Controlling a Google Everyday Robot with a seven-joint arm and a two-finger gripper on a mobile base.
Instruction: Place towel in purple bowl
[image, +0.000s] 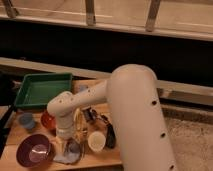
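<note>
Surface: I see a wooden table (107, 159) with a green tray (44, 92) at its back left corner.
Room: behind the table runs a dark wall, with a pale ledge and metal posts (90, 12) above it. Speckled floor (192, 145) lies to the right.
Other items: a small blue cup (26, 120) and a red bowl (47, 120) sit in front of the tray. A white cup (96, 140) stands right of the wrist, with a dark object (110, 137) just beside it.
Arm: the bulky white arm (131, 110) curves down from the right.
Gripper: the gripper (71, 146) is low at the table's front edge, right on the cloth.
Grip: I cannot tell whether it is open or closed.
Towel: the towel (64, 158) lies crumpled on the table directly beneath the gripper.
Bowl: the purple bowl (30, 145) sits just left of the towel, with nothing inside it.
</note>
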